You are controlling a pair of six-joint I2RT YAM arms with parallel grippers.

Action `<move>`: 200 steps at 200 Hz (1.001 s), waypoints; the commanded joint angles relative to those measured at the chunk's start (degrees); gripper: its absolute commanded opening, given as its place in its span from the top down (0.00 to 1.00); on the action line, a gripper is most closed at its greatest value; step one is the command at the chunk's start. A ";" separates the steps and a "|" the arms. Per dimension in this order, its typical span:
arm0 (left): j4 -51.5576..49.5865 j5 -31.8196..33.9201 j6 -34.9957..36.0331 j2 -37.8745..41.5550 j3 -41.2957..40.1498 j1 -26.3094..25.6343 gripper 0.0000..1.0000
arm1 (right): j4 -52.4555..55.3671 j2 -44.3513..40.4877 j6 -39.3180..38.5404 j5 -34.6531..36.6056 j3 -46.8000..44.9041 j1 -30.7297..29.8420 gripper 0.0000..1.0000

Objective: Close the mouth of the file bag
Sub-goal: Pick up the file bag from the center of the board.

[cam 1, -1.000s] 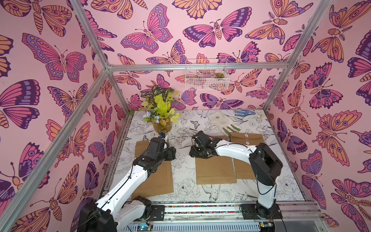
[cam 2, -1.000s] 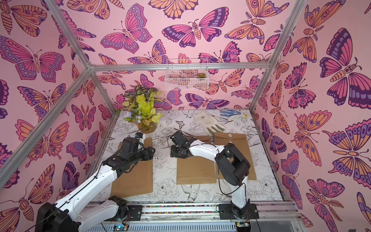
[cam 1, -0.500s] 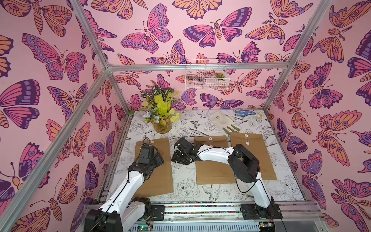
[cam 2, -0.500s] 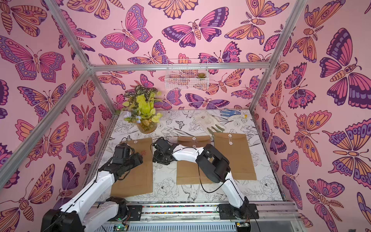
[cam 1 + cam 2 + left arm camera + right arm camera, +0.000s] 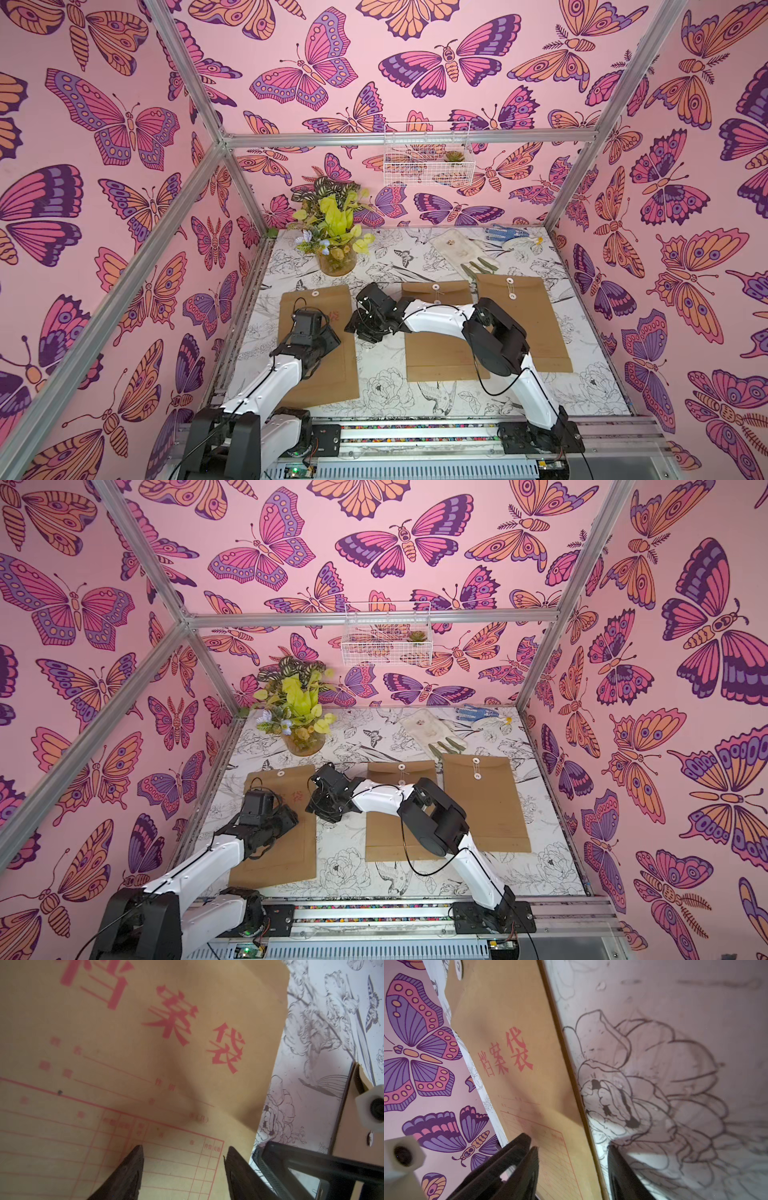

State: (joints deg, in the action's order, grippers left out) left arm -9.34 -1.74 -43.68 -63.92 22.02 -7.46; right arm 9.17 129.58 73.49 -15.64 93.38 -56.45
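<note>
The file bag (image 5: 328,378) (image 5: 286,854) is the brown paper envelope lying flat at the table's left, printed side up with red characters (image 5: 145,1064) (image 5: 519,1084). A white disc (image 5: 315,293) marks its far end. My left gripper (image 5: 184,1148) hovers open over the printed red grid, nothing between its fingers; in both top views it sits above the bag's middle (image 5: 322,338) (image 5: 282,812). My right gripper (image 5: 572,1147) is open astride the bag's right edge, one finger over the paper and one over the table (image 5: 351,328) (image 5: 311,808).
A second brown bag (image 5: 444,353) lies in the middle under the right arm. A third (image 5: 523,320), with string discs, lies at the right. A plant vase (image 5: 336,249) stands at the back left, gloves (image 5: 461,253) at the back, and a wire basket (image 5: 428,162) hangs on the back wall.
The left gripper has drawn back from the bag's far end to its middle. The right gripper has swung left from the middle bag's top to the left bag's right edge.
</note>
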 commanded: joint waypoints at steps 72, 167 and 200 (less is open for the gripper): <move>10.20 -9.80 -3.02 -0.80 -7.52 -0.03 0.40 | -12.66 -2.22 -1.69 -8.07 -3.50 0.46 0.56; 11.37 -9.26 -1.49 -2.17 -6.12 -1.62 0.69 | -2.42 2.18 -9.00 -3.51 0.41 -0.77 0.79; 10.17 -9.19 -1.17 -0.36 -5.72 -1.59 0.71 | -2.03 2.09 -8.44 -3.13 0.59 -0.77 0.97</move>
State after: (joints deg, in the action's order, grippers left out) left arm 4.62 -10.46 -45.56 -65.19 16.05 -8.71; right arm 5.45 130.63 65.91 -19.27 92.20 -56.58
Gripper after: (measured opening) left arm 0.292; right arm 0.079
